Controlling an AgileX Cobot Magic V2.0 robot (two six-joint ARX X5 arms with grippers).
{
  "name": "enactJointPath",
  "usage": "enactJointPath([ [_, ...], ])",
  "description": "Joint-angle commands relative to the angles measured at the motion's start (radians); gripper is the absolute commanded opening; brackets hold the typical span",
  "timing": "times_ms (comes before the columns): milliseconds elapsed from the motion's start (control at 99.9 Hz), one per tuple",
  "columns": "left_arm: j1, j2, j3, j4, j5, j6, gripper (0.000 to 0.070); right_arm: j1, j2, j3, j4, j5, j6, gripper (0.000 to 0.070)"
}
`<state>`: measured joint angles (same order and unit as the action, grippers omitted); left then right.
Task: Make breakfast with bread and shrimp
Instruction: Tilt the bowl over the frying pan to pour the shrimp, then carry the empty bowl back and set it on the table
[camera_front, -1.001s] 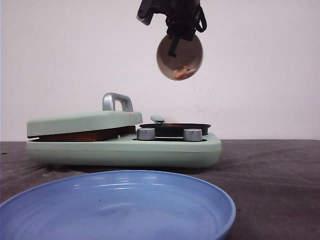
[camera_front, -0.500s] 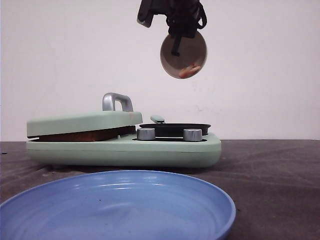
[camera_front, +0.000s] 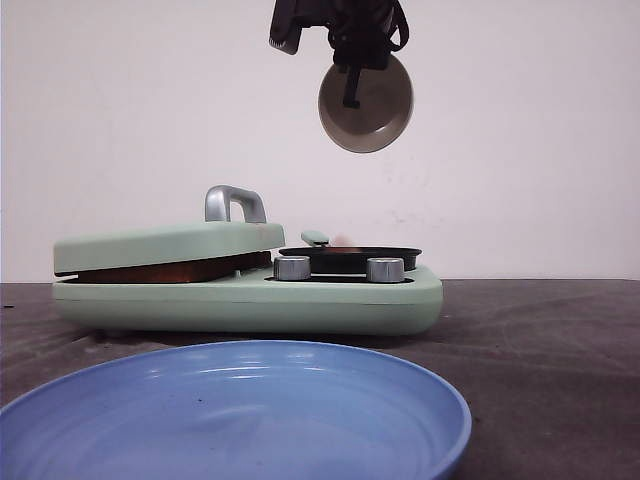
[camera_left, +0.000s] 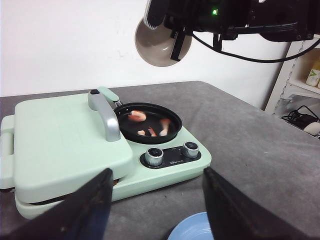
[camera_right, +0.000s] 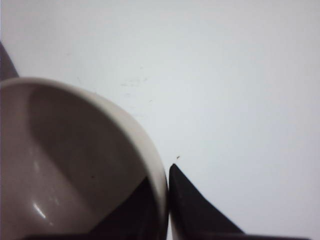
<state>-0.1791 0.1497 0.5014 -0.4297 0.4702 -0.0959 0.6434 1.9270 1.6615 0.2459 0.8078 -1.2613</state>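
In the front view you see your right gripper (camera_front: 352, 85) high above the green breakfast machine (camera_front: 248, 285). It pinches the rim of a small grey bowl (camera_front: 366, 103), which is tipped on its side and shows nothing inside. Under the closed press lid (camera_front: 165, 245) a brown crust edge of the bread (camera_front: 165, 270) shows. A blue plate (camera_front: 235, 415) lies nearest to the camera.

In the left wrist view your left gripper (camera_left: 157, 210) stands wide open and holds nothing. The shrimp (camera_left: 137, 116) lie in the round black pan (camera_left: 149, 122), just beside the press lid.

In the right wrist view one finger (camera_right: 197, 210) presses on the outside of the bowl wall, the other on the inside.
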Motion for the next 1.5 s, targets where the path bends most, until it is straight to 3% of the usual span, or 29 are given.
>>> enactJointPath([
  [0,-0.003,-0.001,0.003,0.010,0.002,0.006,0.0284,0.008,0.016,0.022,0.014,0.010,0.017,0.0000],
  [350,-0.003,-0.001,0.003,0.010,-0.007,0.005,0.0284,-0.023,0.008,0.023,-0.063,0.065,0.323,0.0005],
  [520,-0.003,0.000,0.003,0.005,-0.023,0.002,0.0283,-0.052,-0.041,0.031,-0.298,0.043,0.644,0.0005],
  [740,-0.003,0.000,0.003,-0.001,-0.032,-0.035,0.0284,-0.154,-0.118,0.089,-0.778,-0.200,1.123,0.0005],
  [820,-0.003,0.002,0.003,-0.006,-0.032,-0.039,0.0284,-0.204,-0.155,0.089,-0.874,-0.320,1.246,0.0004],
  [981,-0.003,0.024,0.003,-0.017,-0.033,-0.043,0.0284,-0.332,-0.217,0.089,-1.043,-0.634,1.438,0.0004],
  [1121,-0.003,0.066,0.003,-0.018,-0.033,-0.044,0.0284,-0.442,-0.241,0.089,-1.190,-0.855,1.477,0.0004],
  [1281,-0.002,0.112,0.003,-0.017,-0.033,-0.044,0.0284,-0.517,-0.243,0.087,-1.289,-1.021,1.451,0.0004],
  [1371,-0.003,0.130,0.003,-0.002,-0.033,-0.046,0.0284,-0.537,-0.243,0.086,-1.303,-1.070,1.447,0.0004],
  [1491,-0.003,0.146,0.003,0.033,-0.033,-0.066,0.0284,-0.544,-0.243,0.057,-1.305,-1.074,1.445,0.0004],
])
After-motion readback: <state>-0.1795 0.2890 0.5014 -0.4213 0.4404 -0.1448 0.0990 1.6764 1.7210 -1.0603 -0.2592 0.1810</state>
